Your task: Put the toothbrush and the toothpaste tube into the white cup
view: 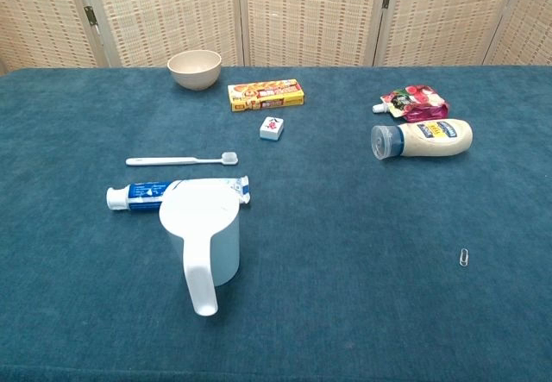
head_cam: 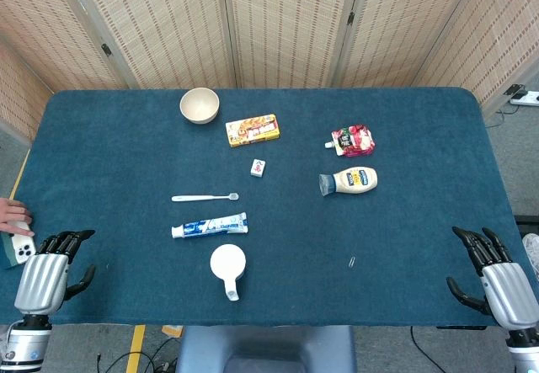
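Note:
A white toothbrush [head_cam: 205, 197] [view: 182, 160] lies flat on the blue table, bristles to the right. Just nearer the front lies a blue and white toothpaste tube [head_cam: 209, 226] [view: 142, 194], cap to the left. The white cup [head_cam: 228, 265] [view: 203, 237] stands upside down in front of the tube, its handle pointing to the table's front edge. My left hand [head_cam: 46, 274] hovers at the front left corner, fingers apart, holding nothing. My right hand [head_cam: 498, 277] hovers at the front right corner, likewise with spread fingers and nothing in it. Neither hand shows in the chest view.
At the back stand a beige bowl [head_cam: 200, 104], a yellow box [head_cam: 253, 130] and a small white tile [head_cam: 258, 167]. A red pouch [head_cam: 353, 141] and a mayonnaise bottle [head_cam: 349, 181] lie to the right. A paperclip [head_cam: 351, 262] lies front right. A person's hand [head_cam: 12, 215] shows at the left edge.

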Robot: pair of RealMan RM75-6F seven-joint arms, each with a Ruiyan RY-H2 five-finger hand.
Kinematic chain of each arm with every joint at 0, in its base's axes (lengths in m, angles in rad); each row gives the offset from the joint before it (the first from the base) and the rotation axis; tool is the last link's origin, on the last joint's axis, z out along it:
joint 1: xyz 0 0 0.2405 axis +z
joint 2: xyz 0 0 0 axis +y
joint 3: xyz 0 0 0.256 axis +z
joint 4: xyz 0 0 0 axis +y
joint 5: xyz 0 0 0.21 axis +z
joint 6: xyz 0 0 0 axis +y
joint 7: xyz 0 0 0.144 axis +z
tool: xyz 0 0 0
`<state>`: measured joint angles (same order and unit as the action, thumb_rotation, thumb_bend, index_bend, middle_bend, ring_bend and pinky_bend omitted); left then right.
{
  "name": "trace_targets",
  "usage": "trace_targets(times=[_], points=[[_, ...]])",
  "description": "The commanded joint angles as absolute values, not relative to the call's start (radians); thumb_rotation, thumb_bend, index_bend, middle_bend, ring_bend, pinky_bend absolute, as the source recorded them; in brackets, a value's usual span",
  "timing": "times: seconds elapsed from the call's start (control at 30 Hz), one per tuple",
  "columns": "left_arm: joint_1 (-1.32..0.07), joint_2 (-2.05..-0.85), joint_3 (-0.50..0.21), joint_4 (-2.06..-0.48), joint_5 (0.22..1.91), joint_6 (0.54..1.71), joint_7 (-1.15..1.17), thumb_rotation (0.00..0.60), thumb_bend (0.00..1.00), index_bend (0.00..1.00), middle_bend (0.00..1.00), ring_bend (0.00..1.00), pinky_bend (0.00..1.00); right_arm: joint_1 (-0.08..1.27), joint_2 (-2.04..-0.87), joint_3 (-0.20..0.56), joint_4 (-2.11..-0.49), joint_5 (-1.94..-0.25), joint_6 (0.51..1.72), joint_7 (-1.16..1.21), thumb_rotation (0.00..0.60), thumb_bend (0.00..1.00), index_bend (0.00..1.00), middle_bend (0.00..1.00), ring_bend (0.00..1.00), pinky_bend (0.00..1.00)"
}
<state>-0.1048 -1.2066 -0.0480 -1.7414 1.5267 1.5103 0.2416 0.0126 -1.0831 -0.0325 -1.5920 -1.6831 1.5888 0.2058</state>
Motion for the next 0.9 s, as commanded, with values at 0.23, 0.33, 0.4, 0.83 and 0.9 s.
trace_targets(times=[0.23, 0.33, 0.4, 0.83, 0.9], points=[[-0.108, -1.208, -0.048, -1.739, 1.519, 1.503, 0.247, 0.600, 0.40, 0.27, 0.33, 0.25, 0.28, 0.014, -1.087, -0.031, -1.588, -1.679, 1.584, 0.207, 0.600, 0.26, 0.06, 0.15, 0.14, 0.08], [-0.107, -1.210, -0.053, -1.740, 1.516, 1.508, 0.244, 0.600, 0.40, 0.27, 0.33, 0.25, 0.28, 0.013, -1.088, -0.030, -1.586, -1.679, 1.589, 0.211, 0.600, 0.26, 0.06, 0.15, 0.14, 0.08], [-0.109, -1.210, -0.053, -1.739, 1.516, 1.506, 0.244, 0.600, 0.40, 0.27, 0.33, 0.25, 0.28, 0.012, -1.088, -0.030, -1.586, -1.679, 1.589, 0.211, 0.600, 0.26, 0.06, 0.15, 0.14, 0.08], [-0.181, -1.212, -0.110, -1.684, 1.515, 1.456, 0.194, 0.600, 0.40, 0.29, 0.33, 0.25, 0.28, 0.012, -1.082, -0.030, -1.599, -1.682, 1.589, 0.200, 0.600, 0.26, 0.06, 0.15, 0.14, 0.08], [-0.203, -1.215, -0.125, -1.666, 1.510, 1.437, 0.187, 0.600, 0.40, 0.30, 0.33, 0.26, 0.28, 0.012, -1.080, -0.029, -1.601, -1.682, 1.590, 0.199, 0.600, 0.26, 0.06, 0.15, 0.14, 0.08]])
